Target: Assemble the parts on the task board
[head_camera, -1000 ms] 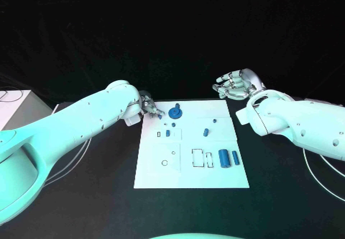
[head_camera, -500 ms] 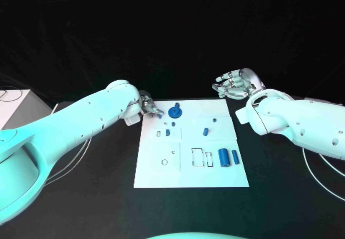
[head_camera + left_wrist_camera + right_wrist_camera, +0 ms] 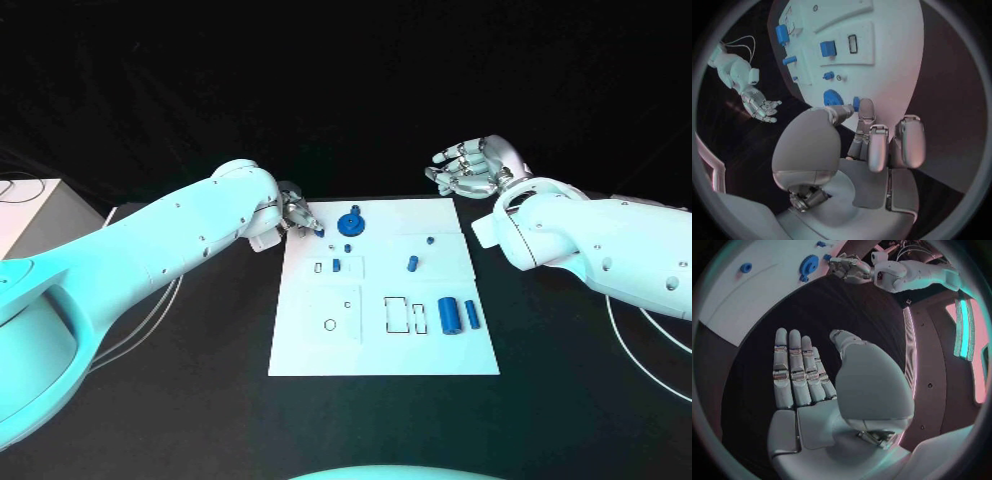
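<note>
The white task board (image 3: 385, 345) lies in the middle of the black table. On it are a blue gear with a knob (image 3: 352, 222), a small peg (image 3: 430, 241), an oblong piece (image 3: 413, 265), a small block (image 3: 336, 266) and two cylinders (image 3: 450, 318). My left hand (image 3: 296, 215) hovers at the board's far left corner. Between thumb and a fingertip it pinches a small blue piece (image 3: 856, 103), close to the gear (image 3: 833, 96). My right hand (image 3: 473, 170) hangs over the black table beyond the board's far right corner, palm open, fingers (image 3: 795, 370) straight, holding nothing.
A white box (image 3: 22, 215) stands at the table's left edge with cables behind it. Thin cables (image 3: 635, 330) trail on the table to the right of the board. Outlined slots (image 3: 397, 315) mark the board's near half.
A small blue piece now shows at my left hand's fingertips, which have shifted slightly at the board's corner. The right hand has not moved.
</note>
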You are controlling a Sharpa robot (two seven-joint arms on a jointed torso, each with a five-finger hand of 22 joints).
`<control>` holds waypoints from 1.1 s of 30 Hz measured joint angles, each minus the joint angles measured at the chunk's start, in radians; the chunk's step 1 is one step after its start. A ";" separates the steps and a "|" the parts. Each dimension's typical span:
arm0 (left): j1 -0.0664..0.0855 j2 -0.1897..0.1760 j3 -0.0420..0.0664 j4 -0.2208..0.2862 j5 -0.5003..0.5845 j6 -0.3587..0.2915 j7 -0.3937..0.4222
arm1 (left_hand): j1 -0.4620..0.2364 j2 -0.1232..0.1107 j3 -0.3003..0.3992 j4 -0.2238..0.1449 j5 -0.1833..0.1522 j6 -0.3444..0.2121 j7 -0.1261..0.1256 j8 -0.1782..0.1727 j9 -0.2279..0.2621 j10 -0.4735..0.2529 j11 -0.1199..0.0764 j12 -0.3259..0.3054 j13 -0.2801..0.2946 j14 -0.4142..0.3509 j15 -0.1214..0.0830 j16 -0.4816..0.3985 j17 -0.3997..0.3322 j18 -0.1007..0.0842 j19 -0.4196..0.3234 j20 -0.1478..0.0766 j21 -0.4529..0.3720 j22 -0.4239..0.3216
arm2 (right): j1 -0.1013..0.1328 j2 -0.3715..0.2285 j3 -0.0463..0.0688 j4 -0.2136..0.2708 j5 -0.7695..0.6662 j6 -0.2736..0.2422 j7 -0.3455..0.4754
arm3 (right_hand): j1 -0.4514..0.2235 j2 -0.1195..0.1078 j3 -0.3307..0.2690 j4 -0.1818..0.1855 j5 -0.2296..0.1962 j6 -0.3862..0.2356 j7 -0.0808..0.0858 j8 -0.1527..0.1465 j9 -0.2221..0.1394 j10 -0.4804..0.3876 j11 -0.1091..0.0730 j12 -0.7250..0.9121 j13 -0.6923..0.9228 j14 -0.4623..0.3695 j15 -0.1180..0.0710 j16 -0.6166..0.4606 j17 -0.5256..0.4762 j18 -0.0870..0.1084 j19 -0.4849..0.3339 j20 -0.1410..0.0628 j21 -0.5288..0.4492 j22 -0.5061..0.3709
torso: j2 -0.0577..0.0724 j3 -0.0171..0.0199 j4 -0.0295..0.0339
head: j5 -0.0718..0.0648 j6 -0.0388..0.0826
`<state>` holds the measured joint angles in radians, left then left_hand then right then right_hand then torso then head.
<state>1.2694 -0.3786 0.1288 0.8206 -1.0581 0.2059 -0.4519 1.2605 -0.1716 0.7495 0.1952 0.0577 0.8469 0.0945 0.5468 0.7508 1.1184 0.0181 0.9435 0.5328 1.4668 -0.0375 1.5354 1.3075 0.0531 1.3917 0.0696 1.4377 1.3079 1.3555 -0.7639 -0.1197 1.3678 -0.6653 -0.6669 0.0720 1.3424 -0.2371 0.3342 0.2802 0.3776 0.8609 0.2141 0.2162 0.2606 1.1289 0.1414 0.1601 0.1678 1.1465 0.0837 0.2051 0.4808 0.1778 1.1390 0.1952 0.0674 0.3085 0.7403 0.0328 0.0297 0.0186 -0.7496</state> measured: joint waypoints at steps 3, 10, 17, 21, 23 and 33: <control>0.000 -0.001 0.000 0.001 0.006 0.003 0.000 | -0.002 -0.002 0.004 0.002 0.017 -0.007 0.000 0.011 0.000 0.000 0.000 0.000 -0.002 0.000 0.000 0.002 0.000 0.000 0.000 0.000 0.000 0.000 | 0.000 0.000 0.000 0.000 0.001 0.000 0.000 | 0.000 0.000 0.000 0.000 0.000 0.000 0.000 0.000 0.000 0.000 0.000 0.000 0.000 0.000 0.000 0.000 0.000 0.000 0.000 0.000 0.000 0.000 | 0.000 0.0001 0.0000 | 0.001 0.000; -0.001 -0.006 -0.001 0.008 0.020 0.006 0.000 | -0.031 0.007 0.004 0.002 0.106 -0.013 0.005 0.020 0.000 0.010 0.001 0.000 0.000 0.000 0.000 0.004 0.000 0.000 0.000 0.000 0.005 0.000 | 0.000 0.000 0.000 0.000 0.003 0.000 0.000 | 0.000 0.000 0.000 0.000 0.002 -0.003 0.003 0.000 0.000 0.000 0.000 0.000 -0.001 0.000 0.000 0.000 -0.001 0.000 0.000 0.000 0.000 -0.003 | -0.001 -0.0005 0.0005 | 0.003 0.002; -0.001 -0.032 -0.001 0.046 0.041 -0.002 0.002 | -0.067 -0.004 0.001 -0.001 0.203 0.001 0.001 0.037 0.038 0.061 -0.006 0.040 0.059 -0.002 -0.006 0.008 0.000 0.000 0.008 -0.008 0.013 0.000 | 0.000 -0.001 0.000 0.000 0.004 0.001 0.000 | 0.000 0.000 0.000 0.000 0.004 -0.004 0.003 0.000 0.000 0.000 0.000 0.000 -0.002 0.000 0.000 0.000 -0.001 0.000 0.000 0.000 0.000 -0.003 | -0.001 -0.0011 0.0006 | 0.006 0.004; -0.001 -0.063 0.000 0.094 0.059 -0.013 0.002 | -0.088 -0.014 -0.003 -0.005 0.268 0.017 -0.004 0.039 0.038 0.084 -0.014 0.063 0.092 -0.001 -0.008 0.008 0.000 0.000 0.017 -0.016 0.022 0.000 | 0.000 -0.004 0.000 -0.001 0.006 0.001 0.000 | 0.000 0.000 0.000 0.000 0.004 -0.004 0.003 0.000 0.000 0.000 0.000 0.000 -0.004 0.000 0.000 0.000 -0.003 0.000 0.000 0.000 0.000 -0.007 | -0.002 -0.0012 0.0018 | 0.008 0.004; -0.001 -0.084 0.000 0.128 0.069 -0.021 0.002 | -0.097 -0.014 -0.004 -0.007 0.295 0.021 -0.006 0.039 0.061 0.090 -0.018 0.072 0.107 0.000 -0.015 0.008 0.000 0.000 0.022 -0.014 0.023 0.000 | 0.000 -0.006 0.000 -0.001 0.007 0.001 0.000 | 0.000 0.000 0.000 0.000 0.004 -0.004 0.003 0.000 0.000 0.000 0.000 0.000 -0.004 0.000 0.000 0.000 -0.003 0.000 0.000 0.000 0.000 -0.007 | -0.002 -0.0014 0.0024 | 0.009 0.005; -0.001 -0.174 0.000 0.288 0.109 -0.072 -0.013 | -0.124 -0.024 0.004 -0.023 0.371 0.037 -0.014 0.052 0.064 0.122 -0.028 0.096 0.150 0.000 -0.022 0.008 0.000 0.000 0.033 -0.025 0.031 0.000 | -0.001 -0.015 0.000 -0.004 0.012 0.002 0.000 | 0.000 0.000 0.000 0.000 0.006 -0.004 0.003 0.000 -0.001 0.000 0.000 0.000 -0.006 0.000 0.000 -0.006 -0.005 0.000 0.000 0.000 0.000 -0.011 | -0.009 -0.0035 0.0078 | 0.012 0.002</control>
<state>1.2688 -0.5528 0.1285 1.1081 -0.9493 0.1338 -0.4646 1.1362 -0.1955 0.7533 0.1717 0.4282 0.8834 0.0800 0.5985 0.8146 1.2405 -0.0103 1.0400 0.6824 1.4669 -0.0590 1.5434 1.3075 0.0530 1.4243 0.0448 1.4687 1.3075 1.3544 -0.7788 -0.1199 1.3638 -0.6531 -0.6648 0.0721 1.3424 -0.2371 0.3342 0.2802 0.3835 0.8570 0.2172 0.2162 0.2598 1.1290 0.1414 0.1602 0.1616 1.1465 0.0837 0.1994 0.4758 0.1778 1.1391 0.1952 0.0674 0.2976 0.7318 0.0293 0.0375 0.0308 -0.7481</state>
